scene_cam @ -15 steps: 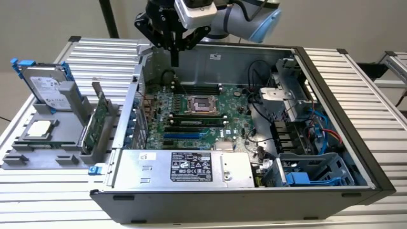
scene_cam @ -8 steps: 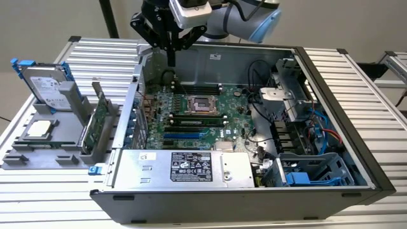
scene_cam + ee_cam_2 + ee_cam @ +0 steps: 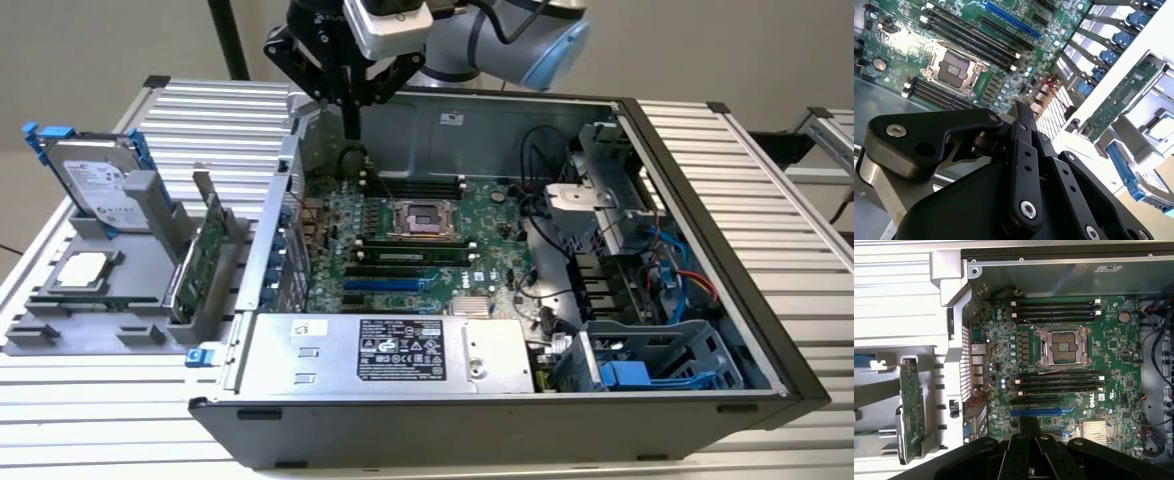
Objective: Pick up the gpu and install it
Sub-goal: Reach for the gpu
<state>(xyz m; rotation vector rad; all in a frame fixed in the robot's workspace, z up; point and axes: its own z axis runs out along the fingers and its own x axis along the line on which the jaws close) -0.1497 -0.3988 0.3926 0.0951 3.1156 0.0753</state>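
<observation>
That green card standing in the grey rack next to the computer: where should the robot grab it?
Probably by its free upper edge, coming from straight above. The gpu stands on edge in the grey rack, with its flat faces upright and its lower edge sunk in the slot. A pinch across the thin board, one pad on each face, looks the safest hold.

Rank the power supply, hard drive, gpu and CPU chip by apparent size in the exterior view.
1. power supply, clearly largest.
2. hard drive and gpu: look alike. The gpu is seen nearly edge-on, so I won't rank them.
3. CPU chip, smallest.
</observation>
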